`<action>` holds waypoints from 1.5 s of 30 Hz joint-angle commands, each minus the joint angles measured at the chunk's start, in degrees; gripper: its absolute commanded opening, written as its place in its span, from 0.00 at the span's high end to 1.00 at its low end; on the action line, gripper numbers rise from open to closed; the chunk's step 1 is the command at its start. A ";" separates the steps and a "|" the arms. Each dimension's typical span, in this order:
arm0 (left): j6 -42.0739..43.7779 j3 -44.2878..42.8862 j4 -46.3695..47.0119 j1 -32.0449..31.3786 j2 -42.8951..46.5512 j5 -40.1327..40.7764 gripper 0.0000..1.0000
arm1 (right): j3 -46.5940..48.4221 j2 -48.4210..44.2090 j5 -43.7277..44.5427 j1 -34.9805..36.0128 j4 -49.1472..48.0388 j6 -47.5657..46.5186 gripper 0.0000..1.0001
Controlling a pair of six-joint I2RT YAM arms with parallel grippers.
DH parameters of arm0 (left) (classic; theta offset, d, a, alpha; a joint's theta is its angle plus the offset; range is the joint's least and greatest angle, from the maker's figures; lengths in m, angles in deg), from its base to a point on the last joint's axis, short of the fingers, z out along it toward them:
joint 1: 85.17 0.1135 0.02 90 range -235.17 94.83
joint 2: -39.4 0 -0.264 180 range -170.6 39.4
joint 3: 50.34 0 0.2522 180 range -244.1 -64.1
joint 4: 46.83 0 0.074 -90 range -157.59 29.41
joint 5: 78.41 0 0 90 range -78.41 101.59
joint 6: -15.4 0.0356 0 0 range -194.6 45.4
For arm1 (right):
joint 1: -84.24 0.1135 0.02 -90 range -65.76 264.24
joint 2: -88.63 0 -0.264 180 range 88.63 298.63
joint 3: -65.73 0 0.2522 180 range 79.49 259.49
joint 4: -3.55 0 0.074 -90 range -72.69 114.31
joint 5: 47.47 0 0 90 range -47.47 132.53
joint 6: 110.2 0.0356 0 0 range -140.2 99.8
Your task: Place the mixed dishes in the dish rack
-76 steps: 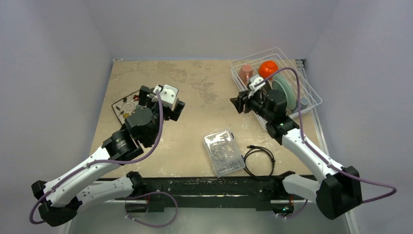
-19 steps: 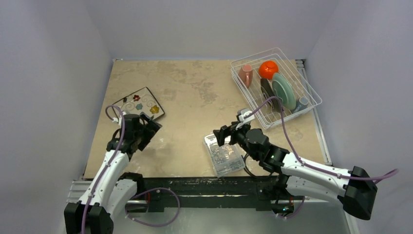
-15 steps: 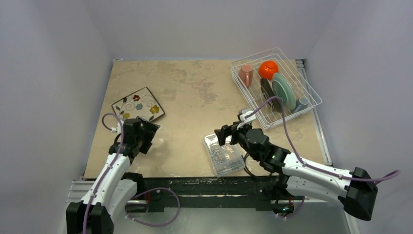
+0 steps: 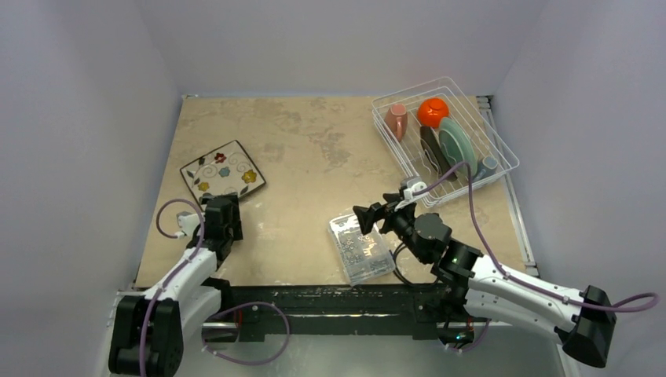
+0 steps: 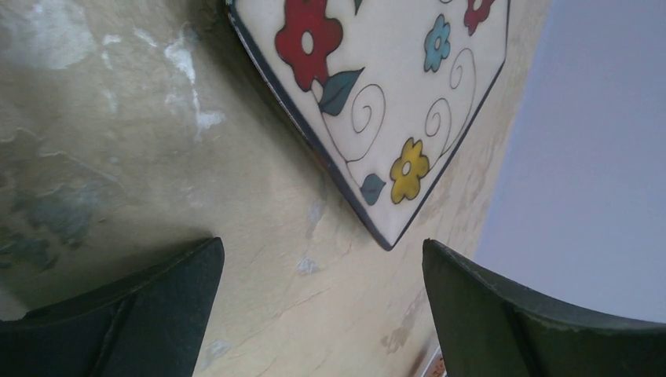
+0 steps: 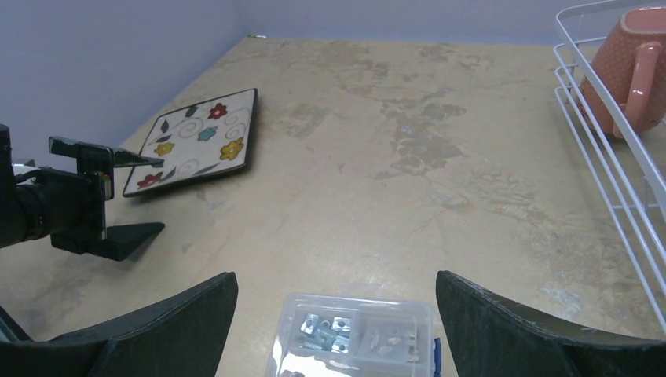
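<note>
A white floral square plate (image 4: 223, 173) lies flat on the table (image 4: 314, 157), far left of the dish rack (image 4: 503, 145). It looks stiff, glazed, slippery and breakable, so pinch a raised edge. The left gripper (image 4: 223, 214), just beside the plate, and the right gripper (image 4: 367, 217) both gape wide and empty.

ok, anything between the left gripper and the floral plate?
Nothing visible. The left gripper is open and points at the white floral square plate, which lies flat just ahead of its fingers. Only a bare strip of table separates them.
</note>
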 commanded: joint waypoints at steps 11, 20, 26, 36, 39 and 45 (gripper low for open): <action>-7.40 4.76 33.35 0.47 -20.03 9.59 0.29 | 0.43 2.09 0.22 0.11 -3.04 -0.49 0.01; -2.63 5.52 45.11 0.47 -28.63 11.28 0.36 | -0.44 1.90 2.11 0.11 -3.07 -0.48 0.01; -3.38 6.59 61.82 1.50 -41.82 11.16 0.43 | -1.27 1.20 2.50 0.12 -3.75 -0.17 0.01; 6.24 6.69 84.81 4.02 -54.93 5.61 1.00 | -0.14 1.66 3.39 0.12 -1.65 0.11 0.01; 6.87 7.28 82.75 4.60 -51.92 5.22 1.00 | -0.16 1.83 3.42 0.11 -1.91 0.23 0.01; 4.36 8.28 82.40 5.21 -49.13 1.78 1.00 | 0.41 3.18 2.47 0.11 -2.48 1.06 0.01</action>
